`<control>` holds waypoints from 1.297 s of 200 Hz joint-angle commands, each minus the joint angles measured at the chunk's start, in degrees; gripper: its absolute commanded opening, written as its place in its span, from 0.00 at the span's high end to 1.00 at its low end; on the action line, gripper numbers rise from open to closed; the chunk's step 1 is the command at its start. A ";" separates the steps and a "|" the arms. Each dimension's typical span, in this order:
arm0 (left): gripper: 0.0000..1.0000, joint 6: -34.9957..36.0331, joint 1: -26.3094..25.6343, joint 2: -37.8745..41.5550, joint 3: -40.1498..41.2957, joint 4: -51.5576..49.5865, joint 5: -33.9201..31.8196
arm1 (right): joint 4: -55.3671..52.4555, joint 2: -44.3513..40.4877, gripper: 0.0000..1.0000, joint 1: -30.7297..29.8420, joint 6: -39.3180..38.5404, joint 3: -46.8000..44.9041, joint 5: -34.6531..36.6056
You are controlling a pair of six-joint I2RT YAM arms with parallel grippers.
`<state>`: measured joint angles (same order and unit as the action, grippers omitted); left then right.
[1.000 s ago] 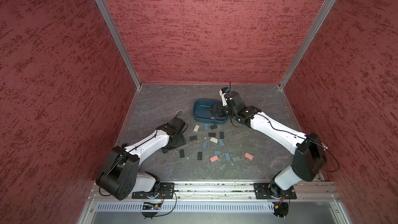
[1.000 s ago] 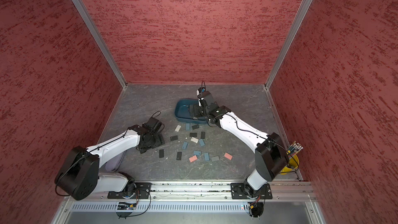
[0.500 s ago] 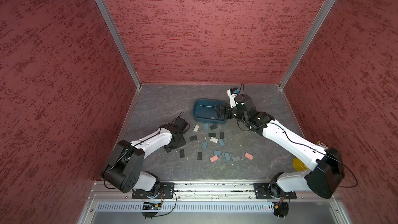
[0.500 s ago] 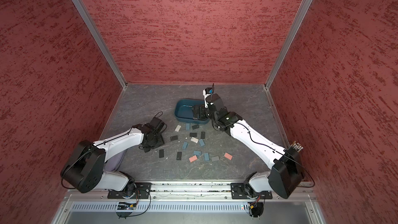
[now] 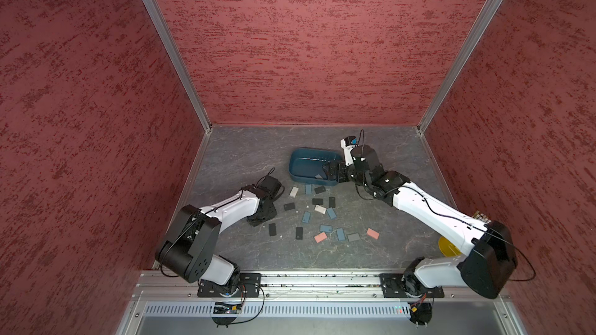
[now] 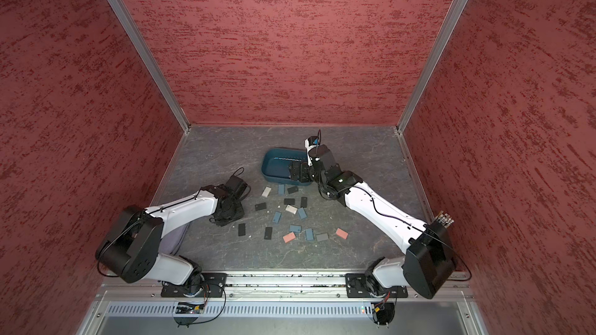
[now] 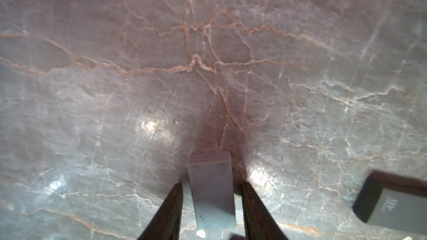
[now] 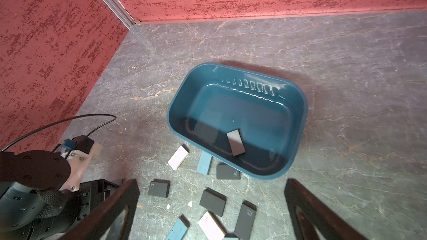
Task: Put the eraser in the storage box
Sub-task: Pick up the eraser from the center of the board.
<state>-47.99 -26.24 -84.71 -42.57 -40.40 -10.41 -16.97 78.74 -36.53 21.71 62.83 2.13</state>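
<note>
The storage box is a dark teal tub at the back middle of the floor. One grey-white eraser lies inside it. My right gripper hangs open over the box's near right end, nothing between its fingers. My left gripper points down at the floor to the left of the scattered erasers. In the left wrist view its jaws flank a pale grey eraser, a thin gap showing on each side. The wrist hides this eraser in both top views.
Several loose erasers lie in front of the box: black, blue, white, pink. A black one lies beside the left gripper. A yellow cup sits behind the right arm. Red walls enclose three sides.
The left gripper's jaws have narrowed round the pale eraser. The right arm's elbow has swung out and down to the right, while its gripper stayed at the box's end.
</note>
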 commanded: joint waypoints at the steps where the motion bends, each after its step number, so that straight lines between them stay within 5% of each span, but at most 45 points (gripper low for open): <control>1: 0.59 0.09 0.32 -1.13 0.08 1.46 -0.64 | 1.85 -0.98 0.01 0.23 0.78 -0.77 -1.11; 113: 0.77 1.75 0.53 -0.52 1.01 1.58 -0.82 | -0.63 -1.71 0.01 0.14 3.33 -4.18 1.22; 259: 0.77 5.90 -2.79 5.47 -9.63 -9.21 -2.74 | -12.34 -7.49 0.01 0.29 18.32 -17.72 15.61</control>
<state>-43.75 -27.81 -81.10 -48.38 -46.28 -11.92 -25.61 73.47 -36.53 35.38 46.26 13.82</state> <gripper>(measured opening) 0.244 0.990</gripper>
